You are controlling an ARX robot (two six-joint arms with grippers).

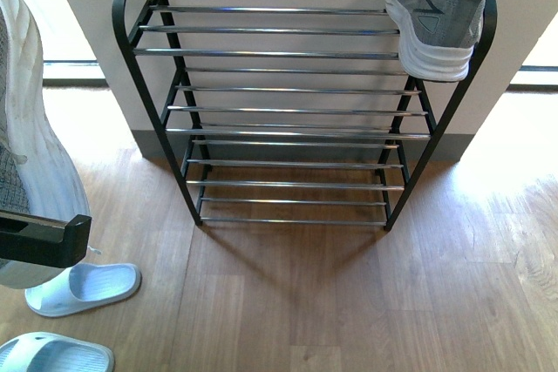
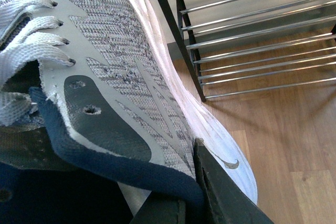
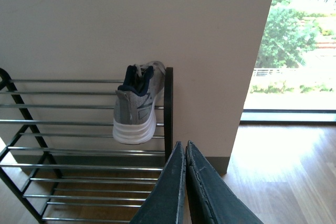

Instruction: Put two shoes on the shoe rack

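One grey sneaker [image 1: 440, 15] sits on the top tier of the shoe rack [image 1: 279, 54] at its right end, heel toward me; the right wrist view shows this sneaker [image 3: 136, 106] too. The other grey sneaker [image 2: 121, 77] hangs off the floor at the far left, where the front view shows its white sole [image 1: 30, 128]. My left gripper [image 2: 191, 182] is shut on its navy collar, to the left of the rack [image 2: 247, 30]. My right gripper [image 3: 185, 145] is shut and holds nothing, in front of the rack's right upright [image 3: 168, 114].
Two pale slide sandals [image 1: 87, 287] [image 1: 52, 355] lie on the wooden floor at the lower left. A white wall stands behind the rack, with bright windows on both sides. Bare wooden floor [image 1: 349, 302] stretches in front of the rack.
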